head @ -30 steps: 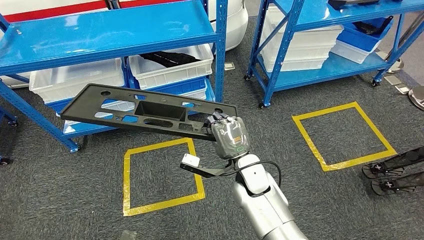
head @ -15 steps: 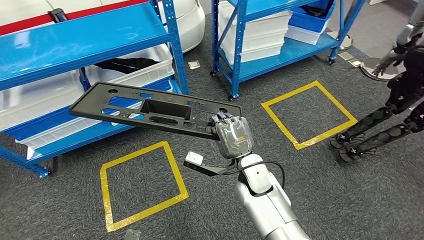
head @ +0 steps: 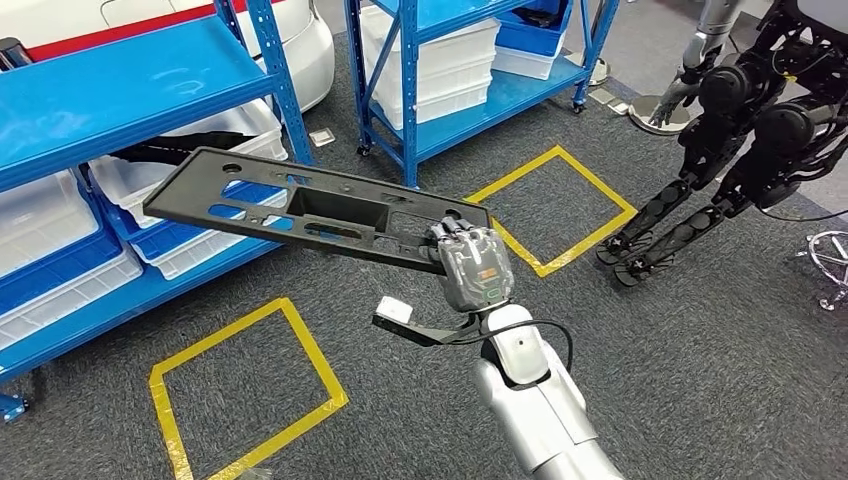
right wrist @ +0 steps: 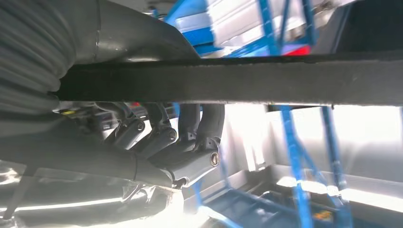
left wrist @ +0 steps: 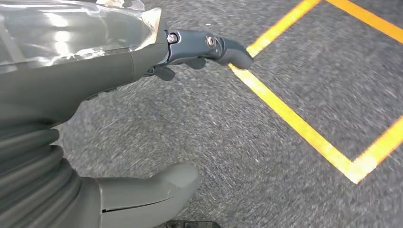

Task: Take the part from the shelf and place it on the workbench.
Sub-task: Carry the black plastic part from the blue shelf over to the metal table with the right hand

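A long black part [head: 310, 208], flat and pierced with cut-outs around a rectangular recess, is held in the air by the right hand [head: 473, 266] at its near right end; the fingers [head: 452, 235] are curled over the part's edge, and in the right wrist view the dark fingers [right wrist: 164, 137] are seen wrapped beneath the part [right wrist: 237, 80], with the thumb on its other face; the part is carried roughly level, its far end reaching out toward the blue shelf [head: 120, 90] on the left, above the grey carpet [head: 420, 420] and clear of every surface. White bins [head: 50, 215] are stored on the shelf's lower level; a second blue shelf [head: 480, 95] with stacked white bins is seen behind. Yellow tape squares [head: 240, 390] are marked on the carpet; a dark humanoid robot [head: 740, 130] is seen at the right. The left hand [left wrist: 119, 118] is seen over the carpet with nothing in it; its fingers [left wrist: 223, 47] are stretched out.
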`<control>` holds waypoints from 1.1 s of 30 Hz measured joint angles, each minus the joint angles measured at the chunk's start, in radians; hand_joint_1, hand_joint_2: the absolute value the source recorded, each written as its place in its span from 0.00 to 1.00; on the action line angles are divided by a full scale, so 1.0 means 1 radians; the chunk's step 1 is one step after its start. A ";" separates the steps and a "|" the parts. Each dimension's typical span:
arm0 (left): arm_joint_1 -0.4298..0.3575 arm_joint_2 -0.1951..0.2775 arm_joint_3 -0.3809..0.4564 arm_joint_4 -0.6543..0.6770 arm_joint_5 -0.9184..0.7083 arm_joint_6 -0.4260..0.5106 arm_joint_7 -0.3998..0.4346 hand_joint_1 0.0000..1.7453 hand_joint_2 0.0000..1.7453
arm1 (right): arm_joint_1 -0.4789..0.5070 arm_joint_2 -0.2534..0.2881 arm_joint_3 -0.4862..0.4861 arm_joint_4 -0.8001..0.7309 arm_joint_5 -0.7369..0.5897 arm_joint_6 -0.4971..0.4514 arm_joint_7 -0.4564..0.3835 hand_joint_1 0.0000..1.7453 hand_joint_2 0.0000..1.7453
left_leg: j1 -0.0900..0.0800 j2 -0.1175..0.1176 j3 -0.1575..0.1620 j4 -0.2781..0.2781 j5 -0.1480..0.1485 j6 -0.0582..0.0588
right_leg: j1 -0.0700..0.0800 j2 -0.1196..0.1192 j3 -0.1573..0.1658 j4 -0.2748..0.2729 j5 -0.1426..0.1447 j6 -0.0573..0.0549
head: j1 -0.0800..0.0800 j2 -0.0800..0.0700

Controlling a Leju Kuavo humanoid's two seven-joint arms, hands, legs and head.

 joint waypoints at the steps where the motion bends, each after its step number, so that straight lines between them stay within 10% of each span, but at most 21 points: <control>1: 0.003 0.000 0.000 0.000 0.002 0.000 -0.001 0.00 1.00 | -0.001 0.000 0.000 0.000 0.000 0.000 0.000 1.00 1.00 | -0.003 0.016 -0.002 0.000 0.001 0.002 | -0.001 -0.015 -0.029 0.071 -0.031 -0.003 | 0.003 0.000; 4: 0.008 0.001 0.001 0.000 0.008 0.000 -0.004 0.00 1.00 | 0.001 -0.003 -0.002 -0.001 0.001 0.001 0.001 1.00 1.00 | -0.008 0.062 -0.006 0.001 0.002 0.002 | -0.004 -0.028 -0.044 0.143 -0.057 0.010 | 0.003 0.000; 8: 0.007 0.001 0.001 0.000 0.009 0.000 -0.007 0.00 1.00 | -0.001 -0.006 -0.005 -0.003 0.003 0.001 0.002 1.00 1.00 | -0.014 0.106 -0.006 0.008 -0.002 -0.008 | 0.006 -0.082 0.122 -0.122 0.017 0.018 | 0.005 0.000; 11: 0.006 0.001 0.001 0.000 0.009 0.000 -0.007 0.00 1.00 | -0.001 -0.006 -0.007 -0.004 0.003 0.001 0.003 1.00 1.00 | -0.018 0.128 -0.007 0.009 -0.001 -0.022 | 0.012 -0.072 0.131 -0.156 0.027 -0.005 | 0.003 0.000; 14: 0.004 0.001 0.002 0.000 0.010 0.001 -0.008 0.00 1.00 | -0.002 -0.004 -0.009 -0.005 0.004 0.001 0.003 1.00 1.00 | -0.008 0.072 -0.028 0.061 -0.047 -0.038 | -0.006 -0.046 0.133 -0.166 0.040 -0.027 | -0.003 0.000; 18: 0.011 0.004 0.005 0.000 0.014 -0.001 -0.010 0.00 1.00 | 0.000 -0.001 -0.009 -0.004 0.010 0.006 0.006 1.00 1.00 | 0.001 0.011 -0.127 0.285 -0.156 -0.052 | -0.008 -0.004 0.124 -0.164 0.047 -0.038 | -0.008 0.000; 22: 0.014 0.007 0.014 0.000 0.023 -0.003 -0.022 0.00 1.00 | 0.006 -0.008 -0.016 -0.004 0.021 0.008 0.019 1.00 1.00 | 0.021 -0.025 -0.046 0.122 -0.047 -0.058 | -0.010 0.047 0.115 -0.146 0.047 -0.034 | -0.009 0.000; 25: 0.016 0.010 0.019 0.000 0.024 -0.007 -0.028 0.00 1.00 | 0.010 -0.015 -0.029 -0.004 0.018 -0.002 0.026 1.00 1.00 | 0.025 -0.078 -0.013 0.044 -0.032 -0.059 | -0.006 0.072 0.096 -0.135 0.052 -0.017 | -0.008 0.000; 28: 0.016 0.012 0.023 0.000 0.023 -0.014 -0.032 0.00 1.00 | 0.024 -0.030 -0.052 -0.008 0.014 -0.017 0.029 1.00 1.00 | 0.015 -0.050 -0.017 0.037 -0.021 -0.039 | -0.010 0.093 0.078 -0.141 0.065 0.009 | -0.007 0.000; 30: 0.014 0.012 0.024 -0.001 0.020 -0.018 -0.033 0.00 1.00 | 0.034 -0.043 -0.067 -0.016 0.014 -0.021 0.029 1.00 1.00 | 0.012 -0.021 -0.014 0.023 -0.009 -0.018 | -0.007 0.050 0.051 -0.103 0.045 0.012 | -0.004 0.000; 33: 0.013 0.013 0.026 -0.001 0.017 -0.022 -0.034 0.00 1.00 | 0.052 -0.061 -0.086 -0.032 0.014 -0.025 0.029 1.00 1.00 | 0.002 0.026 -0.018 0.016 -0.001 -0.004 | -0.005 -0.019 -0.040 0.092 -0.042 0.004 | 0.004 0.000</control>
